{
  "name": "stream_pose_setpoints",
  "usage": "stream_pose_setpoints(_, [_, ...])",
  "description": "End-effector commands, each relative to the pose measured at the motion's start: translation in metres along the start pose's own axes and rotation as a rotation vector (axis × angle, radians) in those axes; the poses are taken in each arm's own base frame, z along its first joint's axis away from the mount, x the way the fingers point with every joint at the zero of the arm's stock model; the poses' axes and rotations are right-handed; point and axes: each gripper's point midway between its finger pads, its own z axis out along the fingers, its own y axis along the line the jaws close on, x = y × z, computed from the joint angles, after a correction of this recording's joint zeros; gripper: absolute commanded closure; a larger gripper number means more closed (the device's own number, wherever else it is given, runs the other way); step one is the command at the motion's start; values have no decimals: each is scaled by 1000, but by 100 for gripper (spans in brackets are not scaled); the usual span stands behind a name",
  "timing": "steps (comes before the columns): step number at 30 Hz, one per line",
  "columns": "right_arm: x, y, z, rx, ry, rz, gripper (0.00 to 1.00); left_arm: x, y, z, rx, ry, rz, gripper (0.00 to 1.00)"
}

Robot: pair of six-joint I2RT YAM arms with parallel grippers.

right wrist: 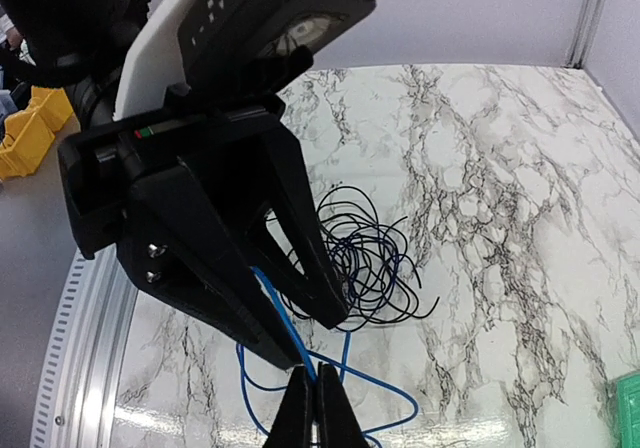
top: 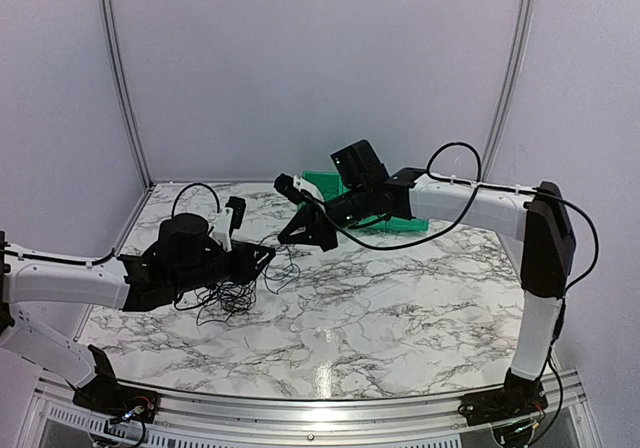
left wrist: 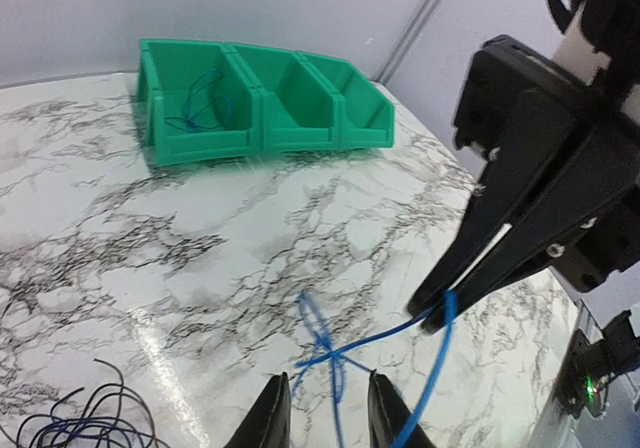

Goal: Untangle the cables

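A tangle of thin black and dark-blue cables (top: 228,296) lies on the marble table under my left arm; it also shows in the right wrist view (right wrist: 370,258) and in the left wrist view (left wrist: 75,423). A blue cable (left wrist: 380,338) runs out of it. My right gripper (right wrist: 315,378) is shut on this blue cable (right wrist: 366,379) well above the table. My left gripper (left wrist: 328,375) is open, and the blue cable's crossing loops lie between its fingers. In the top view the left gripper (top: 270,255) and right gripper (top: 285,238) nearly touch tip to tip.
Green bins (left wrist: 300,133) stand in a row at the far side of the table, also in the top view (top: 322,183). A blue wire (left wrist: 200,108) lies in the left compartment. Yellow bins (right wrist: 25,138) sit off the table.
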Motion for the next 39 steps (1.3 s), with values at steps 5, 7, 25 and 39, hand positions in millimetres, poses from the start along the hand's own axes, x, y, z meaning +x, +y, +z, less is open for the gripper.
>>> stream_pose_setpoints(5, [-25, 4, -16, -32, -72, -7, 100, -19, 83, -24, -429, -278, -113, 83])
stream_pose_setpoints(7, [-33, 14, -22, -68, -91, -16, 100, -14, 102, -27, -521, -298, -114, 87])
stream_pose_setpoints(25, [-82, 34, -127, -113, -240, -85, 100, 9, 209, -98, -869, -374, -181, 91])
stream_pose_setpoints(39, [-59, -5, -119, 53, -205, -24, 100, -13, 50, -36, -106, -234, 25, 32])
